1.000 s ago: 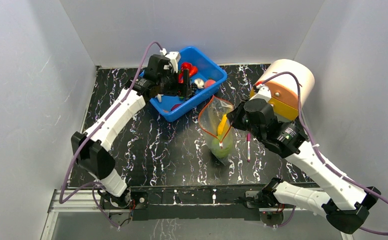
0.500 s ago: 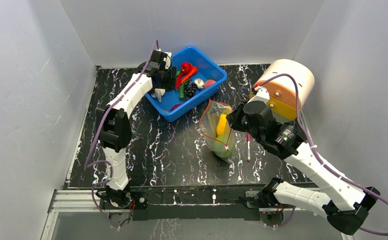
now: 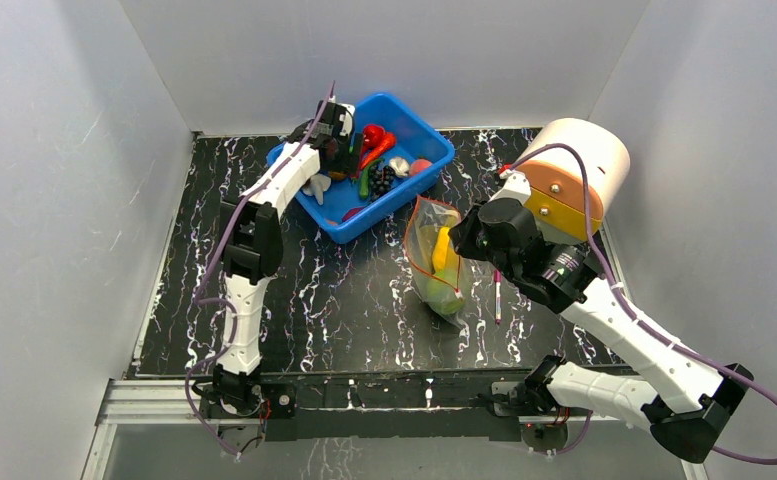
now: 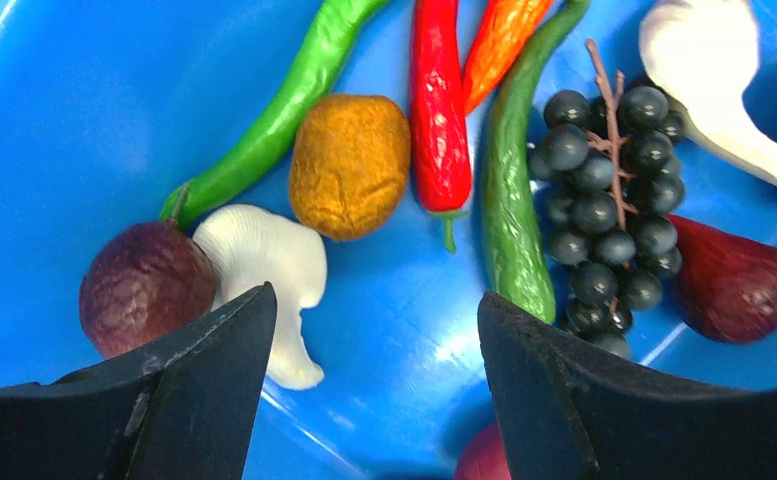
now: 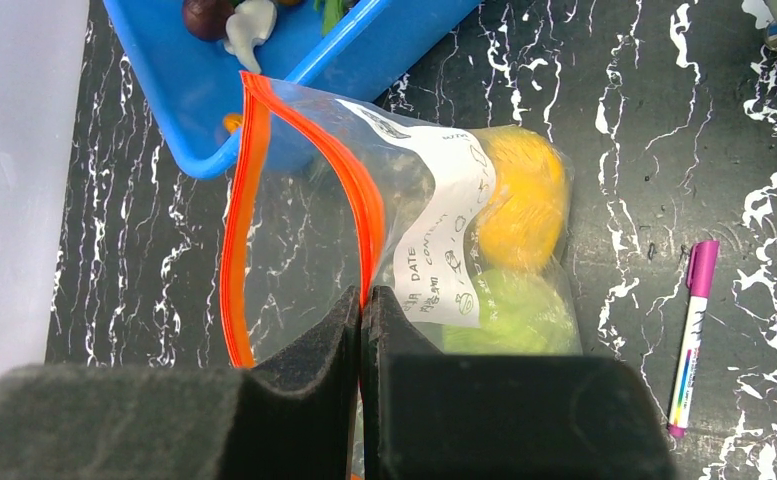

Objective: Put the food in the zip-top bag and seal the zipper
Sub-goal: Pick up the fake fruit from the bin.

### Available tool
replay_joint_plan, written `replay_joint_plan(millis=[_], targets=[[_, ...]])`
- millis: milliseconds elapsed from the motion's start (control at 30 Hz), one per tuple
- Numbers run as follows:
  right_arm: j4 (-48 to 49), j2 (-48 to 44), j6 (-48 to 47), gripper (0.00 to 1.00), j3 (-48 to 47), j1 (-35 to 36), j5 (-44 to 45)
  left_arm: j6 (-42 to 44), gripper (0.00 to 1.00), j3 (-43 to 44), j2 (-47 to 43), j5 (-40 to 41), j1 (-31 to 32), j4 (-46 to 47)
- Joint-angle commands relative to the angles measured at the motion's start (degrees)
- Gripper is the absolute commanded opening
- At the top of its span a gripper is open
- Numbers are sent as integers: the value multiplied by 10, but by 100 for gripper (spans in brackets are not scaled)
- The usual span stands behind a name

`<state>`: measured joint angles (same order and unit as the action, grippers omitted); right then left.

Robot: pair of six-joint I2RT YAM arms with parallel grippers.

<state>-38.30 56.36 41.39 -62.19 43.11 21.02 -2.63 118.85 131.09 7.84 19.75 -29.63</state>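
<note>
Step in hand: a further piece of food is judged due to be picked from the blue tub (image 3: 389, 212) and carried to the zip-top bag (image 5: 414, 210).
Table (image 3: 344, 300): black, white-veined and flat; the tub is set at its far side.
Blue tub: glossy hard plastic with rounded corners. A pick well clear of its walls is advised, so that neither finger is jammed.
Zip-top bag: found just beside the tub's near right corner. It is made of clear, crinkly film with a white label. A yellow piece (image 5: 524, 195) and the green melon (image 5: 509, 315) are already inside. Its mouth should be held wide and turned toward the tub.
Left gripper (image 4: 374, 310): poised over the tub floor, jaws apart, nothing held.
Right gripper (image 5: 362, 300): clamped tight on the zipper (image 5: 249, 200) at the bag's mouth.
Grapes (image 4: 604, 230): a knobbly cluster on the tub floor, judged awkward to pinch.
Chilies (image 4: 439, 110): long, slick and tapered, and liable to pivot in a grip.
Brown piece (image 4: 349, 165): an ovoid with a rough matte skin, lying ahead of the open jaws. It is judged the easiest pick and should be straddled across its narrow axis.
White mushroom (image 4: 264, 265): smooth and curved, touching a purple-brown round piece (image 4: 144, 290), so a nudge should be expected.
Zipper: a thin, pliant red-orange strip.
</note>
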Motion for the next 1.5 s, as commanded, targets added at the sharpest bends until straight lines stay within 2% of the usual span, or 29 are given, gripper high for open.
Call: replay_joint_plan(millis=[0,400,533,633,1067,1300,1467], targets=[[34,-5,-11,0,-28,0,19,21,72,42,17,20,-8,15],[39,15,-21,0,-46,0,21,25,69,66,73,2,-13,46],[41,19,-21,0,-47,0,19,27,64,74,87,-2,-15,47],[43,21,-21,0,-49,0,15,28,51,82,92,-4,-16,37],[43,7,-13,0,-32,0,24,2,31,-14,2,-20,-15,57],[37,-3,-12,0,-16,0,31,-29,29,-14,-21,-36,-16,22],[36,-5,-7,0,-15,0,27,-58,27,-57,-74,-56,-16,26]])
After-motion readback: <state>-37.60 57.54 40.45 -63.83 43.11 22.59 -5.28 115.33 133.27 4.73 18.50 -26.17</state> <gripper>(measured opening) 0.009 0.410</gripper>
